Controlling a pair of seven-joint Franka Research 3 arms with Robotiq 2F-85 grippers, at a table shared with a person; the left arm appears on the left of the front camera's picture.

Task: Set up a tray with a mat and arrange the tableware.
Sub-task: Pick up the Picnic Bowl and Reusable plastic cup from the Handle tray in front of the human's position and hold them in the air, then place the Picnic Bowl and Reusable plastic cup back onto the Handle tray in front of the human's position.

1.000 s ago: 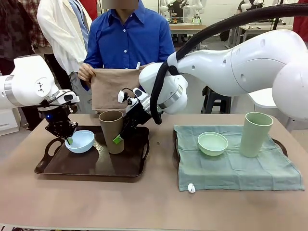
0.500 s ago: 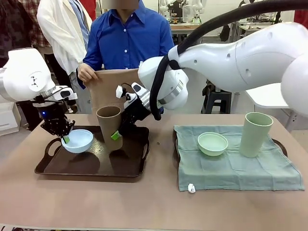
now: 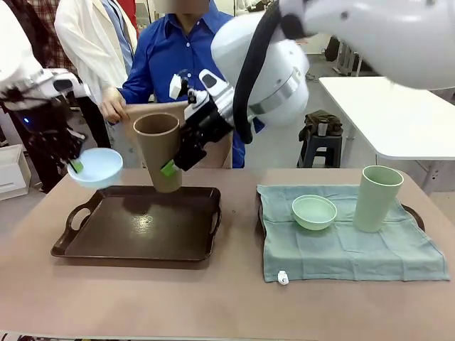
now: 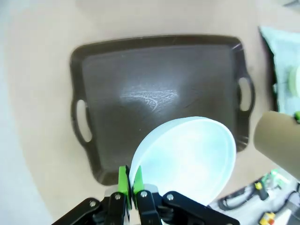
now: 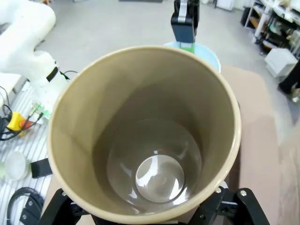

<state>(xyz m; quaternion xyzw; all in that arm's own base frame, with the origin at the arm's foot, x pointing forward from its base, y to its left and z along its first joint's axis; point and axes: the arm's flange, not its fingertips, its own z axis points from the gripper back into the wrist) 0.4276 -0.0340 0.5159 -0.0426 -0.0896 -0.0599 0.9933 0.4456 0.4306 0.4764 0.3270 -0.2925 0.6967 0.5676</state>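
Observation:
My left gripper (image 3: pixel 75 165) is shut on the rim of the light blue bowl (image 3: pixel 96 167), which hangs in the air above the left end of the dark brown tray (image 3: pixel 142 231). The left wrist view looks down past the green pads (image 4: pixel 124 179) and the bowl (image 4: pixel 187 157) onto the bare tray (image 4: pixel 159 84). My right gripper (image 3: pixel 170 167) is shut on the tan-brown tumbler (image 3: pixel 158 153), lifted above the tray's far edge. The tumbler's open mouth (image 5: pixel 145 131) faces the right wrist camera. Behind it, a person holds a tan mat (image 3: pixel 129 135).
To the right, a pale green bowl (image 3: pixel 314 211) and a pale green tumbler (image 3: pixel 377 197) stand on a green cloth (image 3: pixel 348 249) laid over a second tray. The table's front strip lies in front of both trays.
Both arms have risen: the bowl and the tumbler were lifted off the brown tray, which now lies bare. The person still holds the tan mat.

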